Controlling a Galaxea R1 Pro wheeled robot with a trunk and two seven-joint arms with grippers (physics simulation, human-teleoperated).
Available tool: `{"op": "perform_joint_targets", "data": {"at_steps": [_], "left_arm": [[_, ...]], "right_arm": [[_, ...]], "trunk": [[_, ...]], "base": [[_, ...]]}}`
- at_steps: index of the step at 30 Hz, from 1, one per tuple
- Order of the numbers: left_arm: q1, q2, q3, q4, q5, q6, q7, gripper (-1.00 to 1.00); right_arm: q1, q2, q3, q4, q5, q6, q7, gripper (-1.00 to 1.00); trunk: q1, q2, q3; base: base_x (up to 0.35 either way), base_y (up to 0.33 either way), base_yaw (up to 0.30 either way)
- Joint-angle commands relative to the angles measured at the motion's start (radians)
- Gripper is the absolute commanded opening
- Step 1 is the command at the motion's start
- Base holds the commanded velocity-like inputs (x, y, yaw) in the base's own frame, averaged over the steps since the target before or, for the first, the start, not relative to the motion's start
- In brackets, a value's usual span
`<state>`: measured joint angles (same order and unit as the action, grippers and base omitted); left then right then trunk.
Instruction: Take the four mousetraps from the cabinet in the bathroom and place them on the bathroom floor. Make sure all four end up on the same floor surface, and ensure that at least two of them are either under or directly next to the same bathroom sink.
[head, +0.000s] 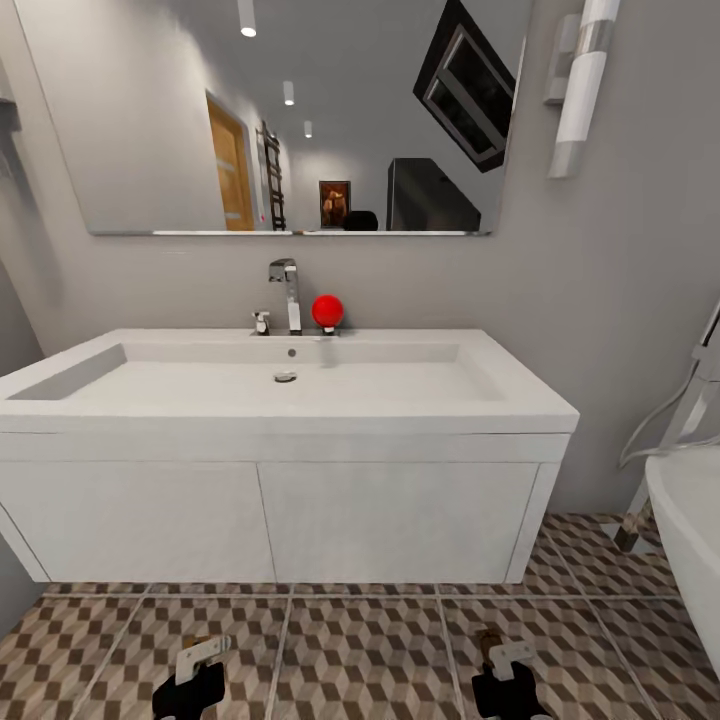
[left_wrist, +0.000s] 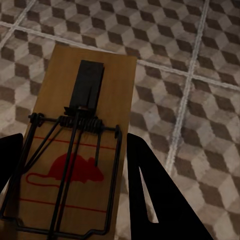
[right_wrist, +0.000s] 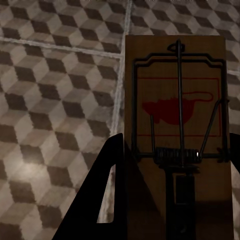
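Each of my grippers holds a mousetrap above the bathroom floor (head: 360, 640), in front of the white sink (head: 290, 385). My left gripper (left_wrist: 75, 200) is shut on a tan mousetrap (left_wrist: 82, 145) with a black wire mechanism and a red mouse print. In the head view this left gripper (head: 192, 680) sits low at the left. My right gripper (right_wrist: 175, 200) is shut on a second mousetrap (right_wrist: 177, 115), and this right gripper (head: 510, 685) sits low at the right of the head view. Cube-patterned tiles lie beneath both traps. The cabinet is in view.
A white vanity (head: 280, 520) hangs under the sink, with a gap above the tiles. A chrome tap (head: 288, 295) and a red ball (head: 327, 311) stand at the sink's back. A white bathtub (head: 690, 540) edges in at the right. A mirror (head: 270, 110) hangs above.
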<state>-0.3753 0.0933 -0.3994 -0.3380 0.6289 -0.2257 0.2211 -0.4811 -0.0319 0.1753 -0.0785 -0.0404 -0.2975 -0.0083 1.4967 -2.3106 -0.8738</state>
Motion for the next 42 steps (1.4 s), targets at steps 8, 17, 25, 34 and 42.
{"op": "perform_joint_targets", "data": {"at_steps": [8, 17, 25, 34, 42], "left_arm": [[-0.001, 0.002, -0.009, -0.001, 0.003, -0.004, 0.010, -1.00], [-0.001, -0.003, -0.010, -0.001, 0.003, -0.004, 0.009, -1.00], [-0.001, -0.004, -0.010, -0.001, 0.003, -0.004, 0.010, -1.00], [-0.001, -0.006, -0.011, -0.001, 0.003, -0.004, 0.010, -1.00], [-0.001, -0.007, -0.012, -0.001, 0.003, -0.004, 0.010, -1.00]], "right_arm": [[-0.001, 0.000, 0.007, 0.000, -0.006, -0.003, 0.001, -1.00], [-0.001, 0.000, 0.007, 0.000, -0.006, -0.003, 0.001, -1.00], [-0.001, -0.001, 0.009, 0.000, -0.001, -0.004, 0.001, -1.00], [-0.001, -0.001, 0.009, 0.000, -0.001, -0.004, 0.001, -1.00], [-0.001, -0.001, 0.009, 0.000, -0.001, -0.004, 0.001, -1.00]], "trunk": [[0.000, 0.000, -0.001], [0.000, 0.000, -0.001], [0.000, 0.000, -0.001], [0.000, 0.000, -0.001], [0.000, 0.000, -0.001]], "base": [[0.036, 0.000, 0.000], [0.080, 0.000, 0.000], [0.000, 0.000, 0.000], [0.000, 0.000, 0.000], [0.088, 0.000, 0.000]]}}
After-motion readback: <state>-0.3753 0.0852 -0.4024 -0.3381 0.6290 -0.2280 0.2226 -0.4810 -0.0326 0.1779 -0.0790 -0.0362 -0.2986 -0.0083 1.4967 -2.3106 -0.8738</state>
